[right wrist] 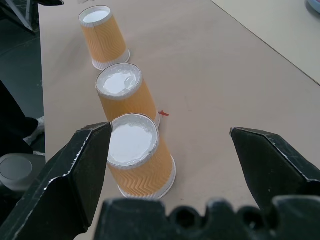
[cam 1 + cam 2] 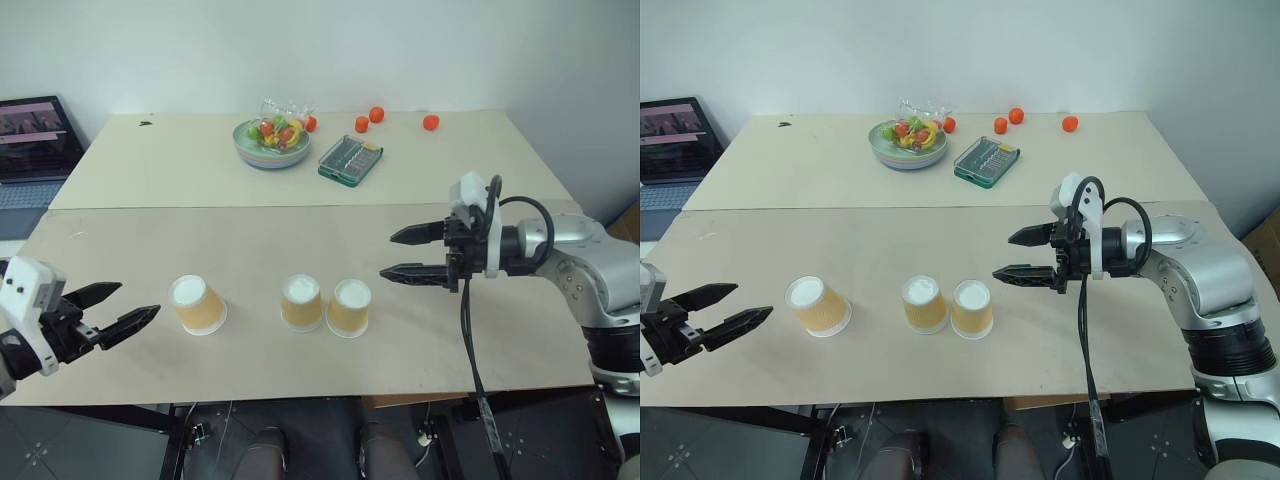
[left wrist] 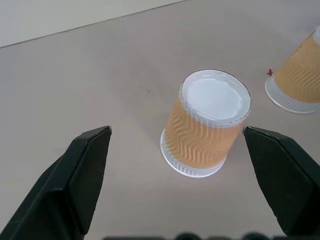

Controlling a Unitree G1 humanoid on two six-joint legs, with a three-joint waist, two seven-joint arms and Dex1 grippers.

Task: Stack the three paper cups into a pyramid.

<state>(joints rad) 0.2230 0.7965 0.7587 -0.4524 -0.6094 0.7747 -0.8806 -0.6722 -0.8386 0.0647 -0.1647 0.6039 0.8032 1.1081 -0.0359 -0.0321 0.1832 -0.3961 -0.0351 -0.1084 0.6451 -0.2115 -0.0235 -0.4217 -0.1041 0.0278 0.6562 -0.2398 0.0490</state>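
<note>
Three paper cups stand upside down in a row on the near table: a left cup [image 2: 197, 304], a middle cup [image 2: 301, 302] and a right cup [image 2: 349, 307], the last two almost touching. No pyramid stands here. My left gripper [image 2: 122, 307] hovers open just left of the left cup [image 3: 207, 125], fingers pointing at it with nothing between them. On the right, my right gripper [image 2: 398, 254] is open, a short way right of the right cup [image 1: 140, 156] and above the tabletop, pointing left.
On the far table sit a bowl of fruit [image 2: 271, 140], a green tray [image 2: 351, 160] and several small orange fruits [image 2: 376, 115]. A laptop [image 2: 33, 140] stands at the far left. The near table's front edge [image 2: 300, 395] runs close below the cups.
</note>
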